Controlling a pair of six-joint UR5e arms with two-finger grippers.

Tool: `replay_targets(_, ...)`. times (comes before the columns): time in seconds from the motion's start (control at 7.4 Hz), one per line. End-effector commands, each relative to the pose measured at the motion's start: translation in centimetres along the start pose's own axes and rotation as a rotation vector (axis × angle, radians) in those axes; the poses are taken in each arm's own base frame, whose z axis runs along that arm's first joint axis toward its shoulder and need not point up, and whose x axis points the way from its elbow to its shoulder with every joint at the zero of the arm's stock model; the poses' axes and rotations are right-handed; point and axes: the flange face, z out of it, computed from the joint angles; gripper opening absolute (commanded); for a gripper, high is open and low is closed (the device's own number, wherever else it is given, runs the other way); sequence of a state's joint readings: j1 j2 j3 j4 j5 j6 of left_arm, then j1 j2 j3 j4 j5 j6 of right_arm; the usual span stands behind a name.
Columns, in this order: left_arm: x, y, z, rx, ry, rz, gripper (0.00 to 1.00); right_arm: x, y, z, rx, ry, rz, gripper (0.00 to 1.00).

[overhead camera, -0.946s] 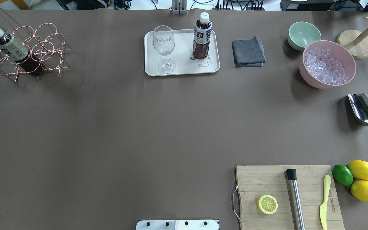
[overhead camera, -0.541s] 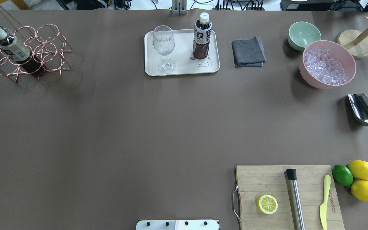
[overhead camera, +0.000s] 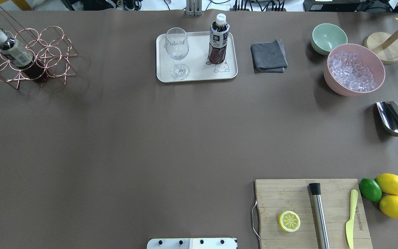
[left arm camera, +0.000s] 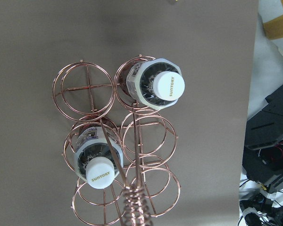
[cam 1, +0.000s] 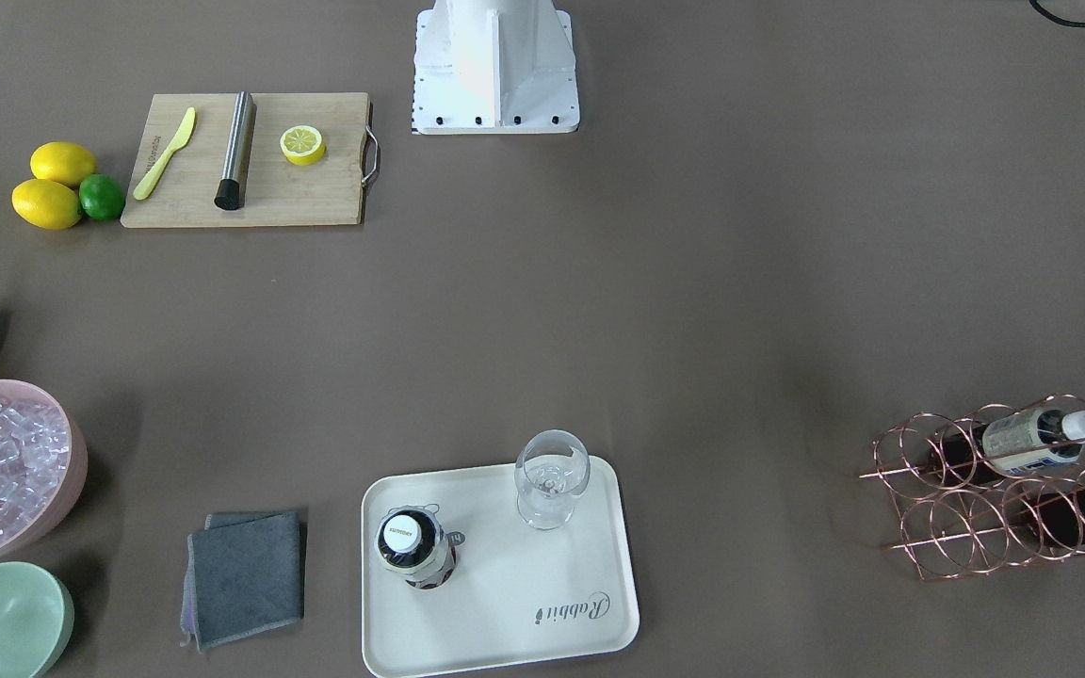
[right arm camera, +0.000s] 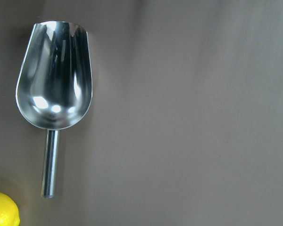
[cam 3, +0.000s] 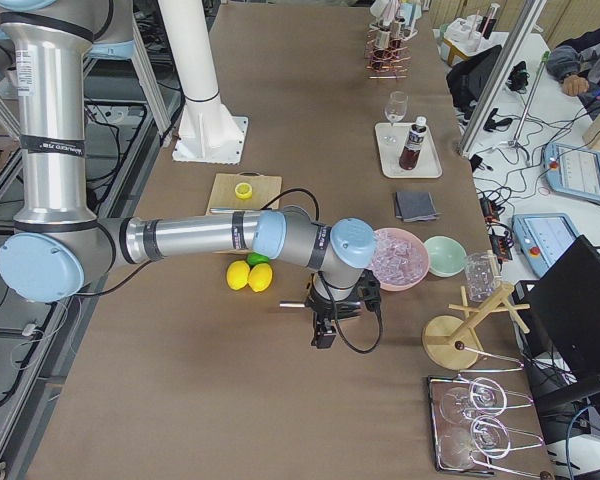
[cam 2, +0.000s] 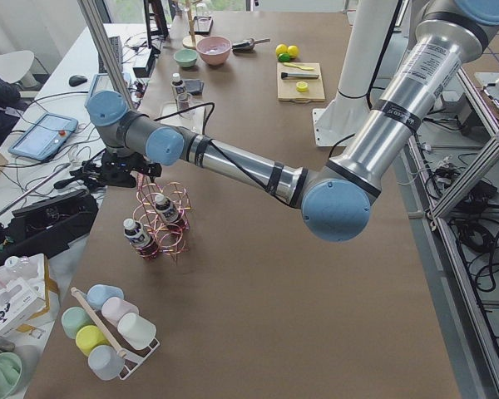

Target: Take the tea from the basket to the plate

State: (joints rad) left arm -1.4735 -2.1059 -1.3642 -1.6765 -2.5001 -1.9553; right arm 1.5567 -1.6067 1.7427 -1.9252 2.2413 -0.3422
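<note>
One tea bottle (overhead camera: 218, 39) is standing upright on the cream tray (overhead camera: 197, 66), two other tea bottles (left arm camera: 155, 87) are sitting in the copper wire rack (overhead camera: 52, 52), and the left claw (cam 2: 110, 174) is hovering above the rack, spread or pressed together I cannot tell.

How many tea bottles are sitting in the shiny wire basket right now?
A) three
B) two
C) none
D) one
B: the left wrist view shows one tea bottle and a second tea bottle sitting in rings of the basket, while the third bottle stands on the plate.
</note>
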Motion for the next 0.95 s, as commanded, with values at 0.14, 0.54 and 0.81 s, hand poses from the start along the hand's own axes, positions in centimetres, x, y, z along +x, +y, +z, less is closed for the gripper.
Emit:
replay_targets(0.14, -4.9, 1.4, -4.1, -0.034, 0.064, 0.068, 0.97, 2.7, -0.1, 2.0, 0.041, 0.003, -0.009, 0.99)
replay_targets(0.54, -11.9, 1.6, -6.4, -0.018, 0.031, 0.316, 0.97, 2.8, 0.0, 2.0, 0.042, 0.001, -0.005, 1.00)
replay_targets(0.81, -13.8, -2.9, -7.7, 0.018, -0.038, 0.515, 0.97, 2.8, -0.1, 2.0, 0.045, 0.002, -0.009, 1.00)
